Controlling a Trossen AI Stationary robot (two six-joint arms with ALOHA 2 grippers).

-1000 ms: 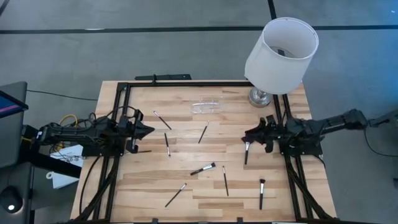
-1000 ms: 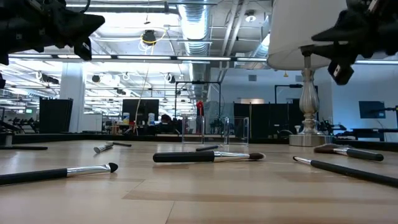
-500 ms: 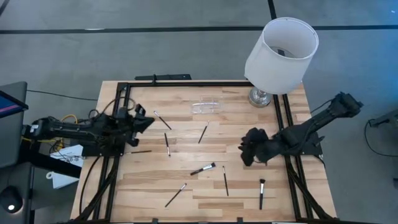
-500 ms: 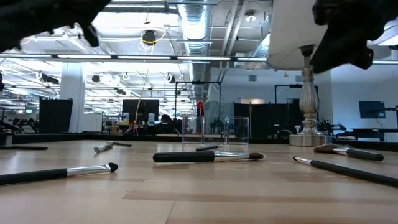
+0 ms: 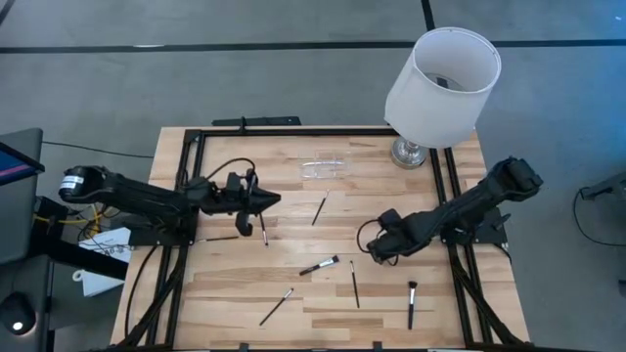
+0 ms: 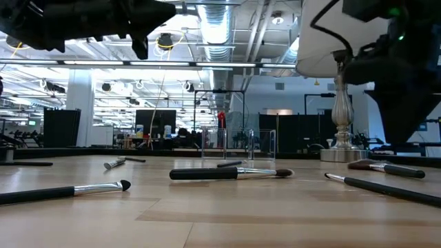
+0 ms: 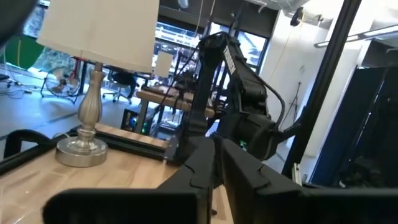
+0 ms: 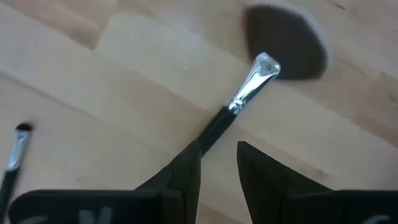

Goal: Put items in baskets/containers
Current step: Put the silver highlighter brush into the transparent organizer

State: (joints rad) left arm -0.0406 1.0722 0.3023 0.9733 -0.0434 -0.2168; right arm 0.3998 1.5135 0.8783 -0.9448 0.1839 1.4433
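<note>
Several slim makeup brushes lie flat and scattered on the wooden table point(image 5: 225, 293). The clear organizer point(image 5: 323, 168) stands near the far edge. My right gripper point(image 5: 375, 246) points down at the table over a black-handled brush point(image 8: 252, 84) with a silver ferrule and a dark head. It is open by a narrow gap point(image 8: 217, 149), and the handle point(image 8: 211, 127) runs under one fingertip. My left gripper point(image 5: 274, 199) is shut point(image 7: 214, 143) and hovers level above the table left of centre, near another brush point(image 5: 262, 227). My right gripper comes from above with its fingers at the brush's handle point(image 8: 208, 132), the brush lying flat on the table. One fingertip point(image 8: 186, 165) covers the handle's end, and I cannot tell whether it touches.
A large white lampshade point(image 5: 442, 78) on a silver base point(image 5: 408, 152) stands at the far right corner. Black frame rails point(image 5: 293, 131) run along the table's far, left and right sides. Other brushes lie near the near edge point(image 5: 277, 306), point(image 5: 411, 303), point(image 5: 354, 284).
My right gripper has dropped closer to the table and tipped down over the silver-ferruled brush. My left arm has reached out from the left rail toward the table's centre. No brush has visibly moved.
</note>
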